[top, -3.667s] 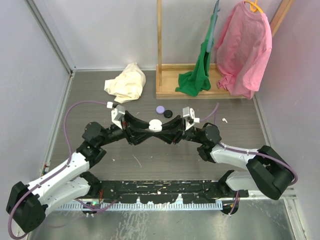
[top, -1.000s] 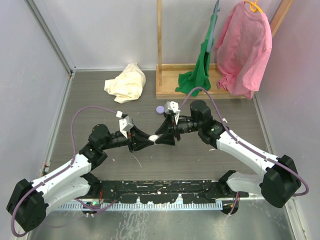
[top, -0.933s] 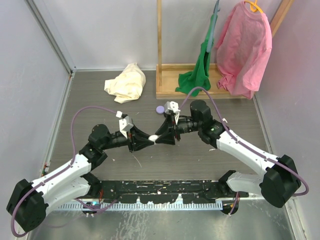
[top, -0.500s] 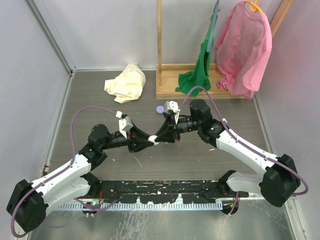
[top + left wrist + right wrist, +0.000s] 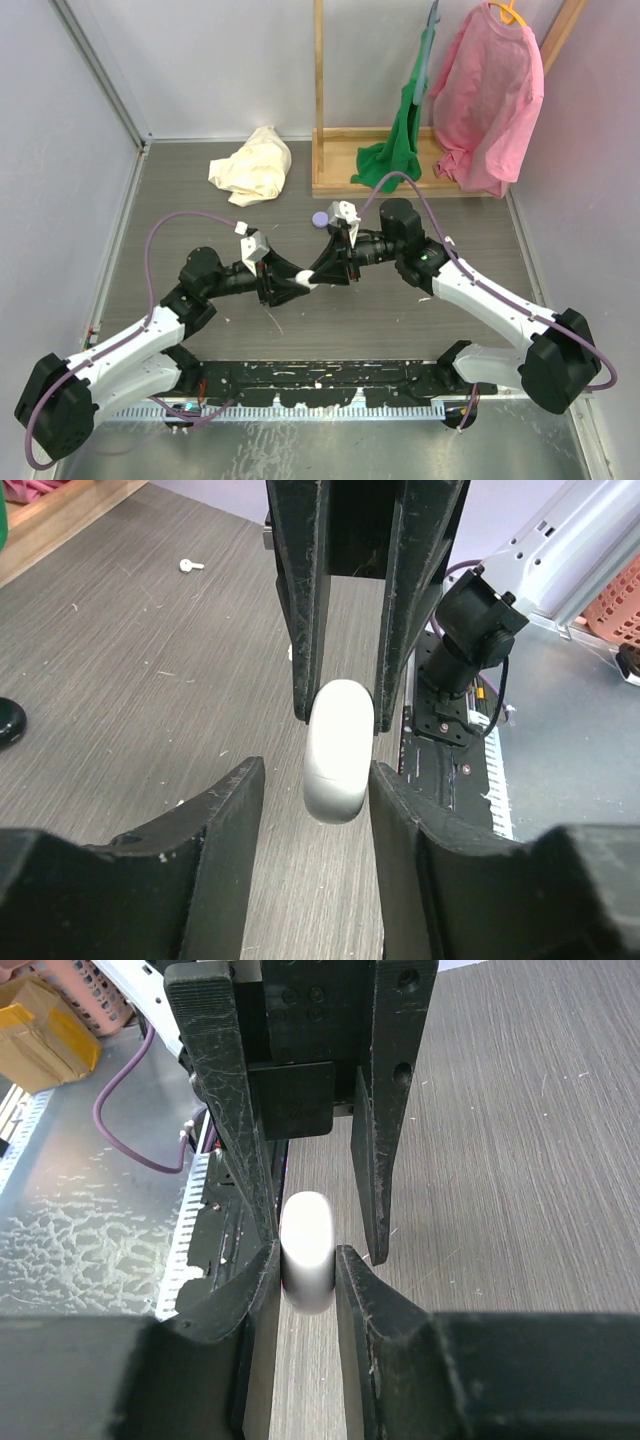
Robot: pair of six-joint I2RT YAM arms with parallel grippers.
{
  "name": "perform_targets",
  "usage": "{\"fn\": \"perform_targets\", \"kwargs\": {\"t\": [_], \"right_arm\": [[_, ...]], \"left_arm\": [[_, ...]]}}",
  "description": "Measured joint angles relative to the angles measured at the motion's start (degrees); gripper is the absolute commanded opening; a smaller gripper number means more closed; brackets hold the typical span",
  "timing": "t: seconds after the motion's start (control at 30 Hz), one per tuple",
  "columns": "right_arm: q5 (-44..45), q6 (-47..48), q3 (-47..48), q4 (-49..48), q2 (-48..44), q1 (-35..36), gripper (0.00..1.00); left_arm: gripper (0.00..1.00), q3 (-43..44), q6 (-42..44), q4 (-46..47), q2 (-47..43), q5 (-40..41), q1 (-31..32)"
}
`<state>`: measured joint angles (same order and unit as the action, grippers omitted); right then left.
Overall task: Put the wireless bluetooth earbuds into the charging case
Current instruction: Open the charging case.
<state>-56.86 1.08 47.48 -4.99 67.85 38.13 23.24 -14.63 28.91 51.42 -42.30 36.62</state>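
Note:
The white charging case point(image 5: 306, 280) hangs above the table's middle, between both grippers, and looks closed. My right gripper point(image 5: 316, 276) is shut on it; in the right wrist view its fingers point(image 5: 262, 1265) press both sides of the case point(image 5: 307, 1245). My left gripper point(image 5: 295, 284) faces it from the left and is open. In the left wrist view point(image 5: 317, 772) the case's end point(image 5: 340, 750) sits between its jaws, with a gap on the left side. One white earbud point(image 5: 450, 240) lies on the table at the right; it also shows in the left wrist view point(image 5: 190, 565).
A purple disc point(image 5: 320, 218) lies behind the grippers. A cream cloth point(image 5: 252, 165) lies at the back left. A wooden rack point(image 5: 340, 180) at the back holds a green garment point(image 5: 398, 140) and a pink shirt point(image 5: 490, 95). A black disc point(image 5: 6, 725) shows in the left wrist view.
The case has moved nearer and lower since 3.7 s ago, and the right gripper has come down and turned. Over the last second both grippers and the case hardly moved.

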Motion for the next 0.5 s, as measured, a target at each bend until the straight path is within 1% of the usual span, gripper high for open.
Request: {"fn": "perform_targets", "kwargs": {"t": [0.17, 0.27, 0.3, 0.37, 0.5], "right_arm": [[0.35, -0.35, 0.00, -0.81, -0.26, 0.00, 0.09], [0.68, -0.48, 0.00, -1.03, -0.44, 0.00, 0.12], [0.74, -0.52, 0.00, -1.05, -0.46, -0.02, 0.15], [0.90, -0.57, 0.00, -1.05, -0.48, 0.00, 0.20], [1.77, -0.74, 0.00, -1.16, -0.79, 0.00, 0.33]], "left_arm": [[0.27, 0.00, -0.70, 0.09, 0.22, -0.15, 0.00], [0.17, 0.00, -0.90, 0.46, 0.20, -0.50, 0.00], [0.13, 0.00, -0.92, 0.52, 0.20, -0.57, 0.00], [0.10, 0.00, -0.92, 0.66, 0.20, -0.59, 0.00], [0.07, -0.15, -0.81, 1.40, 0.17, -0.61, 0.00]]}}
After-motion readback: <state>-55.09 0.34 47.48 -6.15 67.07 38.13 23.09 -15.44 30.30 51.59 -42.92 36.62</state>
